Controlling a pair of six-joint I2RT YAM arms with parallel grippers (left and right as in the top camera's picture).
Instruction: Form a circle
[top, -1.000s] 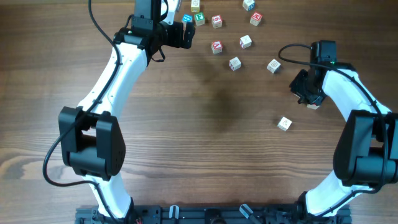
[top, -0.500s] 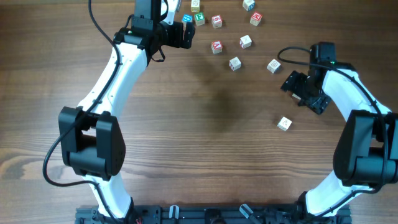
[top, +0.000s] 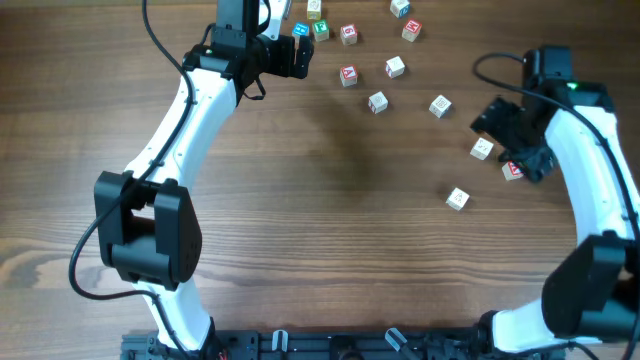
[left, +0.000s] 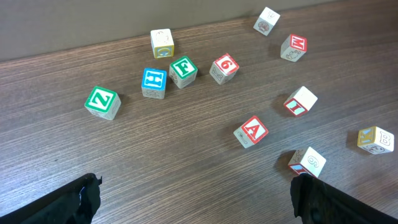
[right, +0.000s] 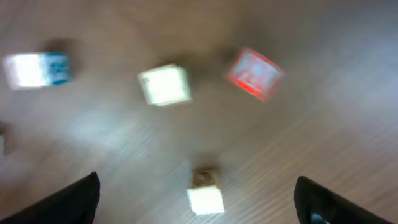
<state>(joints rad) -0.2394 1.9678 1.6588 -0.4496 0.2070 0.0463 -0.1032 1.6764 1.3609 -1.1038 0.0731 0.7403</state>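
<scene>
**Wooden cubes lay loose, R jaws spread wide**

R gripper (top: 513, 142) hung low over the table (top: 330, 200) on its right side, fingers spread wide and pinching nothing. A pale cube (top: 483, 149) and a red-faced cube (top: 513, 170) lay just beside it. Its forearm bent back toward the right edge. Right wrist view was blurred.

L gripper (top: 298, 56) was also spread and empty, held at top centre near a blue cube (top: 301, 30), arm stretched fwd.

The circle (top: 395, 67) was only a loose scatter from top centre to the right side, no closed ring.

Vs 1 s ago: R jaws had been closed, further left. They opened, the arm swung right, and both cubes came into view. L arm hadn't moved.
</scene>
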